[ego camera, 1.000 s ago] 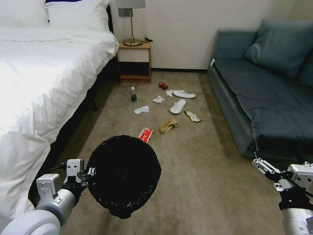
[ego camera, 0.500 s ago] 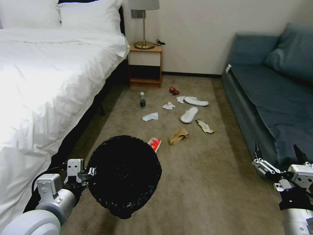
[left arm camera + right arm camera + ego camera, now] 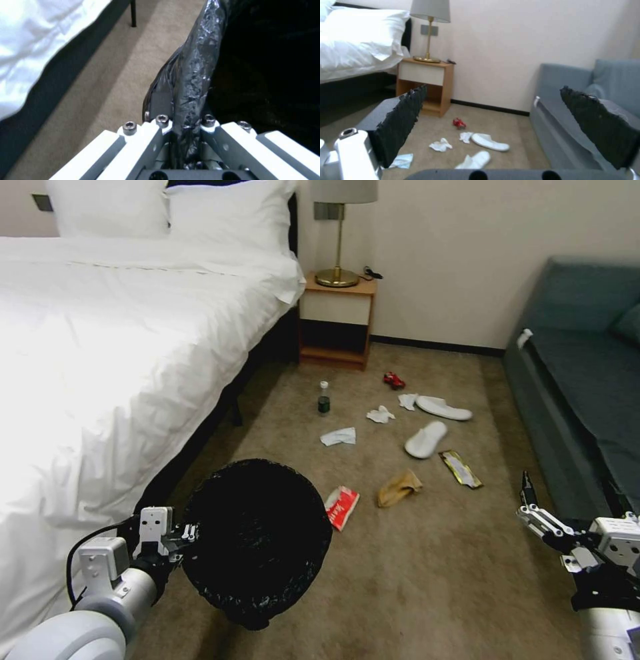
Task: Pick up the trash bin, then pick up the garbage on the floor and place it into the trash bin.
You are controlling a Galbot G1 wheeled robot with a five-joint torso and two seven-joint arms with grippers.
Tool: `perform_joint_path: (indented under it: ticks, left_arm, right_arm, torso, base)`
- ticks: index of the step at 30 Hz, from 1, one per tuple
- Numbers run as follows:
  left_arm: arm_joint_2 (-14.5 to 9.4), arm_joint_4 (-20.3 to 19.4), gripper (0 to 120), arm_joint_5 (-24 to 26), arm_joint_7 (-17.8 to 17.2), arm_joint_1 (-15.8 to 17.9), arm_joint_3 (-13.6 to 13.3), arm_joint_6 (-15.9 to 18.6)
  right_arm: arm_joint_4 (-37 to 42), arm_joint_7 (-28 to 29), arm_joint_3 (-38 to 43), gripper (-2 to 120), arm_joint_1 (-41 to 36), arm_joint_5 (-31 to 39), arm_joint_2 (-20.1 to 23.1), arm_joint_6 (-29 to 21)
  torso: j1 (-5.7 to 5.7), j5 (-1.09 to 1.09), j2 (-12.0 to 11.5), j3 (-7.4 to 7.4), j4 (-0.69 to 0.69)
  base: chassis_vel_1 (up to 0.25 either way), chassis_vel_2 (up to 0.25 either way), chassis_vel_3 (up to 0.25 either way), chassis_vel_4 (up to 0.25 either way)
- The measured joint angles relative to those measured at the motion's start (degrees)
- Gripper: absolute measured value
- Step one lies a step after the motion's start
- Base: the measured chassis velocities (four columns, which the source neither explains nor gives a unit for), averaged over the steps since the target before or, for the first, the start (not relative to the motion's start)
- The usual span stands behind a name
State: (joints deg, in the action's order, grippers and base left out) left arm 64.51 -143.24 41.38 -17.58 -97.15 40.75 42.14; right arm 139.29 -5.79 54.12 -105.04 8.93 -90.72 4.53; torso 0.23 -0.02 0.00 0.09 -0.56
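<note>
Room: tan carpet floor [image 3: 427, 580] between a white bed [image 3: 100, 380] at 9 o'clock and a blue sofa [image 3: 587, 407] at 3 o'clock, with a nightstand [image 3: 337, 320] and lamp at 12 o'clock.
Trash bin [image 3: 257, 540]: lifted off the carpet at about 7 o'clock in the head view, mouth turned toward the camera.
Left gripper [image 3: 190, 532]: clamped tight on the bin's rim; the left wrist view shows the dark liner pinched between its fingers [image 3: 156, 100].
Right gripper [image 3: 527, 507]: at 4 o'clock, jaws spread wide, carrying nothing.
Garbage: red packet [image 3: 341, 507] just beyond the bin, brown paper bag [image 3: 399, 488] beside it; farther toward 12 o'clock lie tissues, two slippers [image 3: 427, 439], a wrapper, a small bottle [image 3: 324, 397] and a red toy car.
Step in hand: bin pickup looks done; collecting litter not yet begun.
Next move calls for: probably getting the free right gripper low over the nearest piece, likely the red packet, with the bin mouth kept within reach.
</note>
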Motion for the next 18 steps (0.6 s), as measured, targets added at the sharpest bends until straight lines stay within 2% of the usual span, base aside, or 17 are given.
perform_joint_path:
  ticks: [8, 18]
  left_arm:
    - [0.05, 0.00, 2, -1.23, 0.75, 0.02, -0.18, 0.00]
    - [0.21, 0.00, 2, -1.70, 1.59, -0.15, -0.20, 0.00]
  right_arm:
    - [0.23, 0.23, -0.29, 100, 0.00, -0.46, 0.38, -0.82]
    - [0.14, -0.01, -0.47, 100, 0.05, -0.98, 0.30, -0.87]
  torso:
    - [0.00, 0.01, 0.00, 0.00, -0.02]
    - [-0.02, 0.02, -0.01, -0.02, 0.00]
  base:
    - [-0.150, 0.167, 0.168, -0.150]
    - [-0.037, 0.046, 0.035, -0.042]
